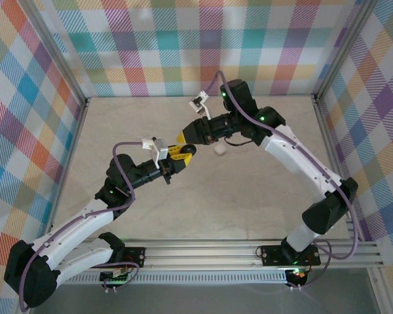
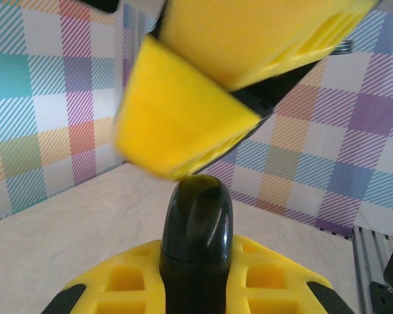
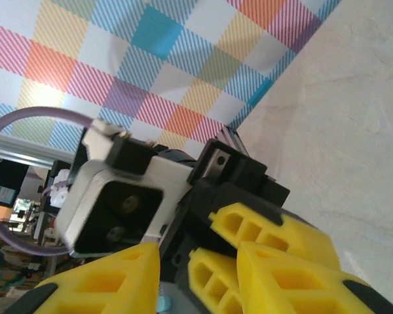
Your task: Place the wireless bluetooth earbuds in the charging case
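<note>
Steadiness counts: the left gripper (image 1: 183,154) is clamped on the upright black charging case (image 2: 196,229) above the table's (image 1: 157,222) middle, with the right gripper (image 1: 188,137) just over its top; that one is parted. Hold the case still and descend squarely

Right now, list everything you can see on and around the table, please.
white rounded item: one, white, on the table just right of the grippers
black rounded item: one, black, upright, gripped mid-table
table: one, beige, under both arms
plaid walls: multicoloured, around the table
rail: one, silver, near edge
left gripper: one, yellow fingers, closed on the black item
right gripper: one, yellow fingers, close beside the left one
</note>
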Robot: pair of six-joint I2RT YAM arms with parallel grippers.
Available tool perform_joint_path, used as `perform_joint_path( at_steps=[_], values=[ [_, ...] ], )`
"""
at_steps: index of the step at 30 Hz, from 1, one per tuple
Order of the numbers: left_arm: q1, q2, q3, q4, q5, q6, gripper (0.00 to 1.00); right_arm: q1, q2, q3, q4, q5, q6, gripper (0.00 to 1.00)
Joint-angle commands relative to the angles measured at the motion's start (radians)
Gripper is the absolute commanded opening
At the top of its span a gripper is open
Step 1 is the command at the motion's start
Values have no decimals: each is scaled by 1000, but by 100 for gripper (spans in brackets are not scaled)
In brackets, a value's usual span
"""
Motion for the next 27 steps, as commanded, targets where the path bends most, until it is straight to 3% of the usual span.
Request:
perform_joint_path(
  at_steps=[1, 6, 12, 16, 19, 22, 27],
  values=[
    [-5, -27, 11, -25, -38, -23, 0, -39, -114, -87, 120, 25, 24, 39],
    [1, -37, 17, -40, 9, -79, 0, -91, -253, -280, 306, 104, 31, 51],
    [9, -5, 67, -24, 152, -177, 0, -93, -308, -414, 371, 71, -74, 65],
    [12, 17, 97, -13, 196, -238, 0, -93, -318, -482, 415, 40, -89, 66],
    [12, 35, 118, -23, 221, -263, 0, -94, -316, -508, 430, 39, -90, 61],
    [13, 53, 143, -105, 177, -263, 0, -110, -326, -508, 384, 122, -92, 59],
    [27, 173, 231, -455, -31, -247, 0, -159, -382, -539, 250, 424, -101, 60]
  ],
)
